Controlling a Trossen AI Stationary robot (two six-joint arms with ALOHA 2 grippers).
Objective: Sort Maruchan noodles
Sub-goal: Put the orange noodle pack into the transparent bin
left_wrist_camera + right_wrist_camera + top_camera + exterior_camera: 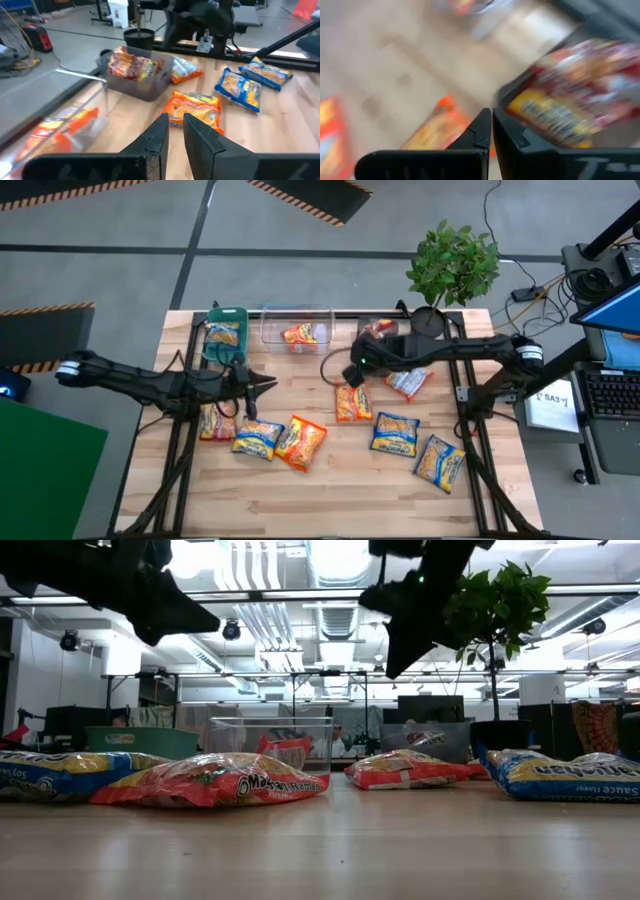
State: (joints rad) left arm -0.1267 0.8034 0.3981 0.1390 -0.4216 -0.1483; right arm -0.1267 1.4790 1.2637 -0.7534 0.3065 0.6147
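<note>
Right tool point(352, 373) closed tight, fingers together, holding nothing, up above the table point(330, 480) just beside the grey bin point(377, 330), near its front edge. In the right wrist view the fingers point(482, 131) meet with no gap; a red packet point(575, 105) sits in the grey bin past them, an orange packet point(437, 127) on the table below

Left tool point(268, 387) narrow, small gap between the fingers point(159, 137), empty, raised above the table's left-middle, pointing toward the centre. Left wrist view looks past it to an orange packet point(195, 107) on the wood and the grey bin point(142, 80) holding a red packet point(131, 64)

Bins along the far edge: teal bin point(226, 332) at left with a blue-yellow packet point(222, 335) in it, clear bin point(296, 328) in the middle with an orange packet point(299, 335), grey bin at right with a red one

Loose noodles on the table: one packet point(215, 423) mostly under the left arm, blue-yellow point(258, 438) touching an orange one point(302, 442) front-left; orange point(352, 402) at centre below the right tool; red-white packet point(408, 383) under the right arm; two blue-yellow point(395, 433) point(440, 461) front-right

Potted plant point(452, 265) at the far right corner
</note>
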